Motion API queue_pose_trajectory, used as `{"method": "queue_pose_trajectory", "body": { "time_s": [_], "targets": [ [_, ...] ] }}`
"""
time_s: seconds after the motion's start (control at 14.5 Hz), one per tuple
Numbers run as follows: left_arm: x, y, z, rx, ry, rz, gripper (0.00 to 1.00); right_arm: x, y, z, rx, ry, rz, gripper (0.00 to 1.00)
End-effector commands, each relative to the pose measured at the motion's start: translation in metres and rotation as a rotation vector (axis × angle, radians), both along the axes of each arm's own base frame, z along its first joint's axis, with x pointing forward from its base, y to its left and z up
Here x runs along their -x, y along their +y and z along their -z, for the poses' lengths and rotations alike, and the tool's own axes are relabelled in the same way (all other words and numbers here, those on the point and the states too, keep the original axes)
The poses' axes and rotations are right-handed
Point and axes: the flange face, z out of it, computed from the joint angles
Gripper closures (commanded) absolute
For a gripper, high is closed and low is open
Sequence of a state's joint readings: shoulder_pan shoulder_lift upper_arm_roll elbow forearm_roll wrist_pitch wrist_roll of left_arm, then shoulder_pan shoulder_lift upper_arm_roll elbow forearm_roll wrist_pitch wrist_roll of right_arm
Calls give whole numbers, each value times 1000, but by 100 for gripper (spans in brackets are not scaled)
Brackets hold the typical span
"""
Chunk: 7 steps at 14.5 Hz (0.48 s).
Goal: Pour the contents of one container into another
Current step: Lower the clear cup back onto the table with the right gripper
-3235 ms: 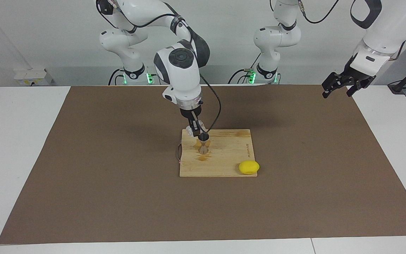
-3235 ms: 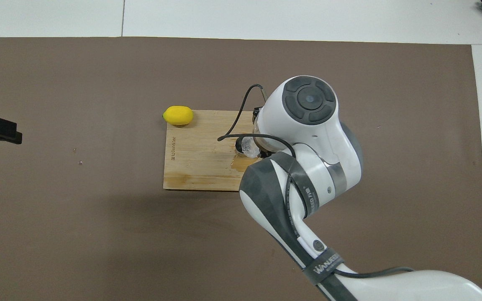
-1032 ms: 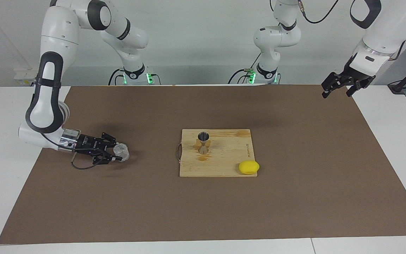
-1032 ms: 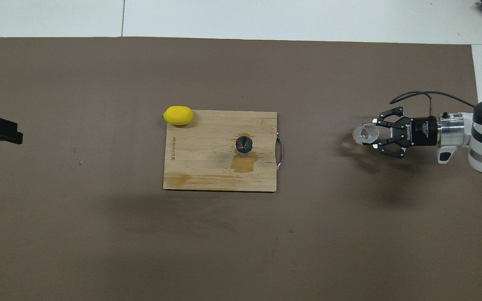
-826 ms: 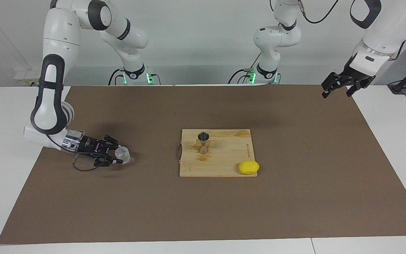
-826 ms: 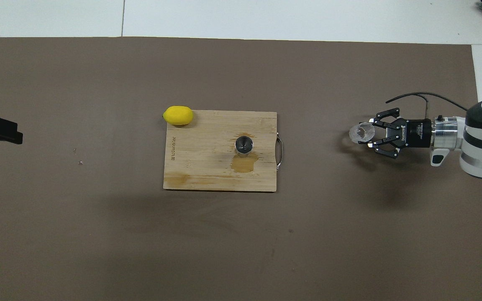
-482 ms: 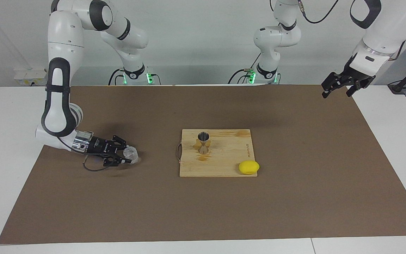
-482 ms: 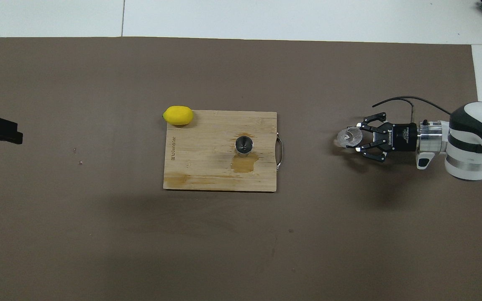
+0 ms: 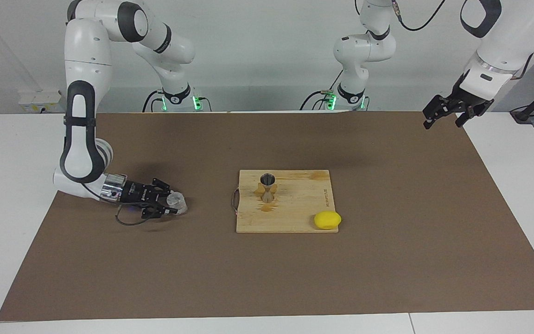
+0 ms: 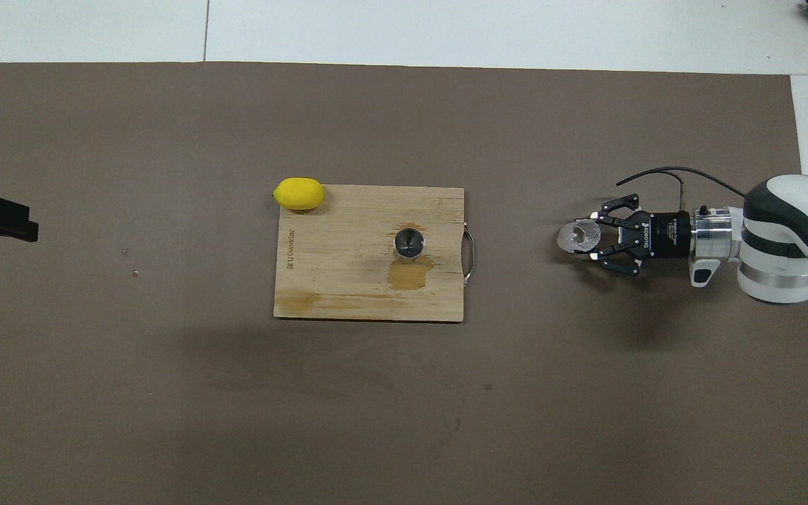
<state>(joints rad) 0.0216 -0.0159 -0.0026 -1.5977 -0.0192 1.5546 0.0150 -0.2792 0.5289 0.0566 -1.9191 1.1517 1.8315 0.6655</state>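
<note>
One glass cup (image 9: 176,202) sits at the facing view's middle left, clamped in the right gripper (image 9: 167,204). One jigger (image 9: 267,187) stands on one wooden board (image 9: 295,204) at centre, beside one lemon (image 9: 327,220). The left gripper (image 9: 448,115), upper right, hangs spread and empty.

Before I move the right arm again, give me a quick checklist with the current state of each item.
1. Right gripper shut on the glass cup: ok.
2. Cup upright on the mat: cannot tell; it sits low at the right arm's end.
3. Jigger upright on the cutting board: ok.
4. Board dry: not ok, a wet patch lies beside the jigger.
5. Lemon apart from the jigger: ok.
6. Left gripper open, waiting over its own end: ok.
</note>
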Motion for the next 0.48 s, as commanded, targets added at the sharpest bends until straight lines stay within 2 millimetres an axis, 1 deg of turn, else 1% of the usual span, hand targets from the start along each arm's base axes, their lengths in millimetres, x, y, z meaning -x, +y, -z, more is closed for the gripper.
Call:
{"method": "queue_pose_trajectory", "body": {
  "time_s": [0.0, 0.41],
  "targets": [
    [7, 1, -1, -20, 1, -5, 0, 7, 2, 6, -14, -28, -20, 100],
    [7, 1, -1, -20, 1, -5, 0, 6, 6, 14, -15, 21, 6, 100]
  ]
}}
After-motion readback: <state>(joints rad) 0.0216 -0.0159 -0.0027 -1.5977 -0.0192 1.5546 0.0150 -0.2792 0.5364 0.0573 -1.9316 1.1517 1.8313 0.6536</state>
